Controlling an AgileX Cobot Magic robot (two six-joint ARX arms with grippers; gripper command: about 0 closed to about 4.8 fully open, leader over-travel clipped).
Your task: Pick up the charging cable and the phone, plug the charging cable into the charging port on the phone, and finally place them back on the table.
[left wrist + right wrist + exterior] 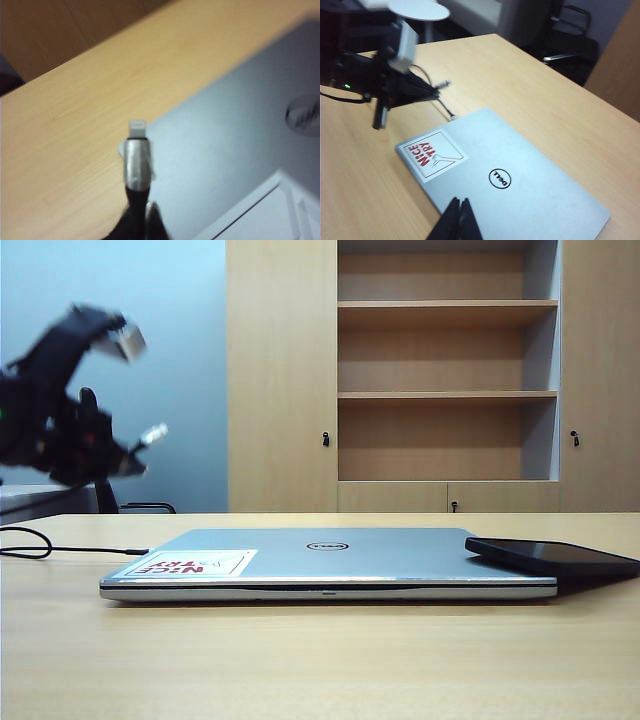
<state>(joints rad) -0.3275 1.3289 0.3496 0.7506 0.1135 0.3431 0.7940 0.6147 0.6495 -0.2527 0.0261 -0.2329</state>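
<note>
The left gripper (139,220) is closed on the charging cable (136,165), its dark fingers (125,226) blurred at the frame edge. The silvery plug tip projects beyond them, above the edge where the laptop's grey lid (235,125) meets the wood-grain counter (75,125).

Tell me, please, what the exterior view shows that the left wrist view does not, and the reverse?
Only the exterior view shows the phone lying on the closed Dell laptop's right corner, the shelf cabinet behind, the cord of the charging cable looping on the table, and the raised left gripper from outside.

Only the left wrist view shows the plug close up, its silvery tip sticking out past the shut left gripper.

Both show the laptop lid, the wooden table and the plug held above them. The right gripper appears in neither.
</note>
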